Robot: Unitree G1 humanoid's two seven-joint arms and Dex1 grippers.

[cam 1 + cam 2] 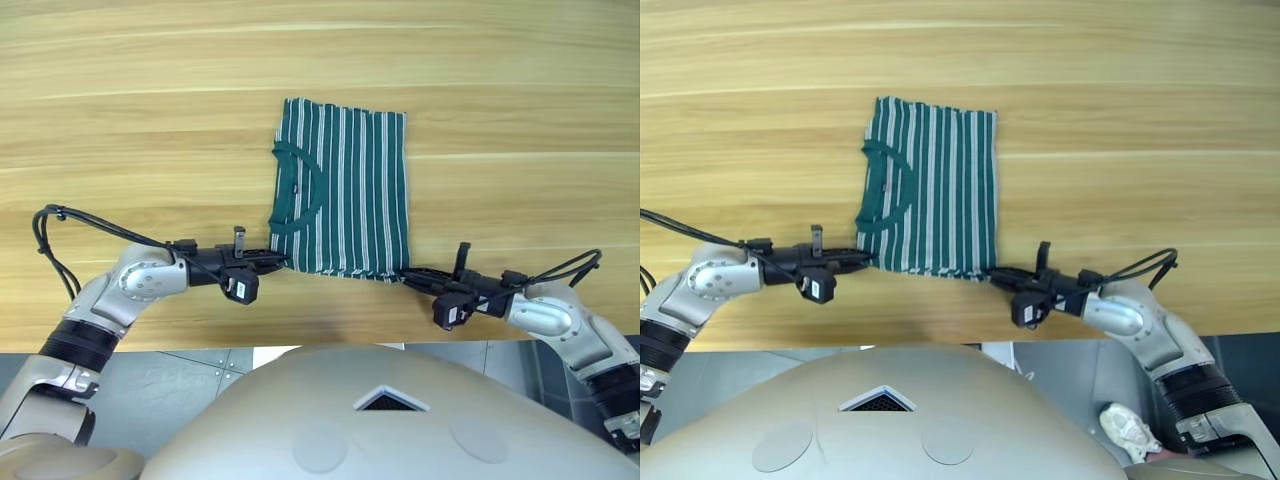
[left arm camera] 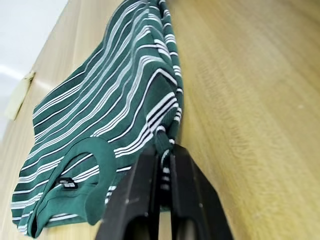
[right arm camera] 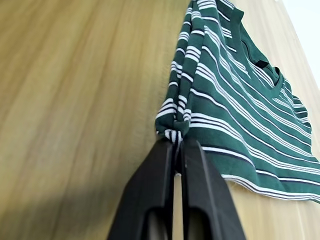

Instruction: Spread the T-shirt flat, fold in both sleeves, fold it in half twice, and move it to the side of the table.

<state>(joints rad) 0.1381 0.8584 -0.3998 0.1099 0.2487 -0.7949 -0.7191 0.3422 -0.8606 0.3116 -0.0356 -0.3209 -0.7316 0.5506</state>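
T-shirt (image 1: 345, 190) lies mid-table (image 1: 120, 120) as a neat upright rectangle, green with white stripes, about centred between the two arms. No sleeves stick out. The neckline (image 1: 300, 185) shows as a half-curve against the robot's-left edge.

Progress, as a judgement: spreading looks done, sleeves look tucked in, and at least one half-fold appears made. The fully visible collar at the edge suggests no lengthwise fold yet. The shape is not yet a compact packet, so a second half-fold probably remains, and the shirt sits in the middle, so the move to the table's side is not done.

Left gripper (image 1: 280, 262) is at the near left corner of the shirt and right gripper (image 1: 408, 272) at the near right corner. Each is closed tight on a pinch of cloth — both near corners held, far edge resting on the wood.

Views compared:
- The head views give the outline of the whole rectangle, its place on the table and both arms at once. They do not resolve the grip.
- The left wrist view shows fingers (image 2: 145, 190) pressed together with a striped tuck between them, several stacked layers along the edge, and a small black label (image 2: 69, 183) inside the collar.
- The right wrist view shows the same tight pinch with the corner gathered into a small bunch, the corner slightly lifted — and the hem running away along the near edge.
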